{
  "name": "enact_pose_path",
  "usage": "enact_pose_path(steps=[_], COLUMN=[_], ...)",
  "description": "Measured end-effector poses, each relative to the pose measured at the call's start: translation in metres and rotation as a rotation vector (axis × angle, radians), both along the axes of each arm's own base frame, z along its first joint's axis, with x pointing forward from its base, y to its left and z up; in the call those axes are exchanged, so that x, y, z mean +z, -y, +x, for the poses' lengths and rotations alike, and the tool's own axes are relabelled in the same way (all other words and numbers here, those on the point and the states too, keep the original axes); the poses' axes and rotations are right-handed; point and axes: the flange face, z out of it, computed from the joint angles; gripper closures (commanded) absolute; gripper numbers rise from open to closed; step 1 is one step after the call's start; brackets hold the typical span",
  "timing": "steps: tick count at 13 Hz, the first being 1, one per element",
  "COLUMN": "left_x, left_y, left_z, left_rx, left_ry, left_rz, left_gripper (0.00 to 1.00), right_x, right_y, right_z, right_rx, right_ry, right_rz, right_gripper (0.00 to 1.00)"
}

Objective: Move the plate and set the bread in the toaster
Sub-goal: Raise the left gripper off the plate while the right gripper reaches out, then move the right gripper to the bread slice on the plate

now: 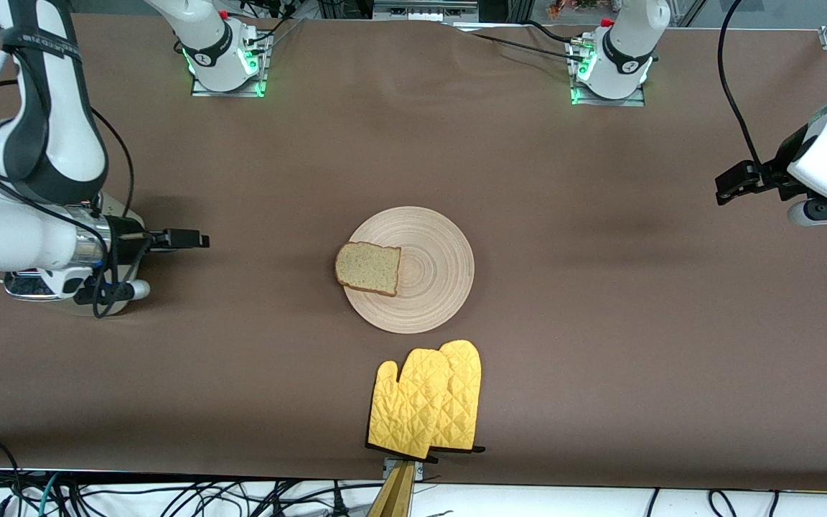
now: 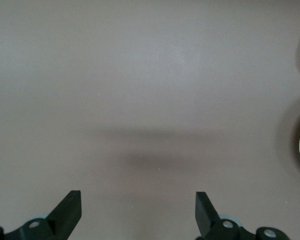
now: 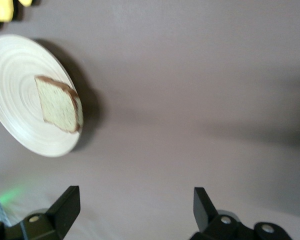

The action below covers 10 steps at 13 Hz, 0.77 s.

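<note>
Nearest my camera I see two yellow oven mitts [image 1: 428,403] lying at the table's [image 1: 600,301] front edge, their cuffs just over it. Just farther in sits the plate [image 1: 428,269], near the middle of the brown table, with open cloth all round it apart from the mitts. The bread [image 1: 368,268] lies on the plate at the rim toward the right arm's end, its crust edge overhanging the rim slightly. I see a toaster partly hidden under and behind my right arm.

My right gripper [image 3: 132,210] hangs over bare table toward its own end, fingers [image 3: 65,205] spread wide and holding nothing; plate and bread lie well apart from its fingertips. My left gripper [image 2: 137,210] hangs over bare table at its end, fingers [image 2: 70,207] spread wide too, empty, with only the plate's rim and a mitt's edge showing off to one side.
</note>
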Motion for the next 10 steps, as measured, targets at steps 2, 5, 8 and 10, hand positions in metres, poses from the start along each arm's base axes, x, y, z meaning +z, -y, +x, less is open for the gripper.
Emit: enact_pose_path(steps=[2, 5, 8, 10], left_x=[0.002, 0.014, 0.009, 0.004], left_y=[0.004, 0.006, -0.004, -0.005], left_z=[-0.001, 0.001, 0.004, 0.006], left_rx=[-0.006, -0.008, 0.010, 0.012], left_ry=[-0.010, -0.007, -0.029, -0.040], left_rz=[0.001, 0.000, 0.001, 0.001], left_gripper=[0.00, 0.00, 0.00, 0.00], right_x=[-0.016, -0.051, -0.088, -0.108], right_y=[-0.040, -0.079, -0.109, -0.132], right_z=[0.002, 0.000, -0.006, -0.010], right_rx=[-0.084, -0.156, -0.163, -0.178], right_ry=[0.000, 0.047, 0.080, 0.088], right_rz=[-0.021, 0.008, 0.004, 0.021], right_gripper=[0.00, 0.00, 0.00, 0.00])
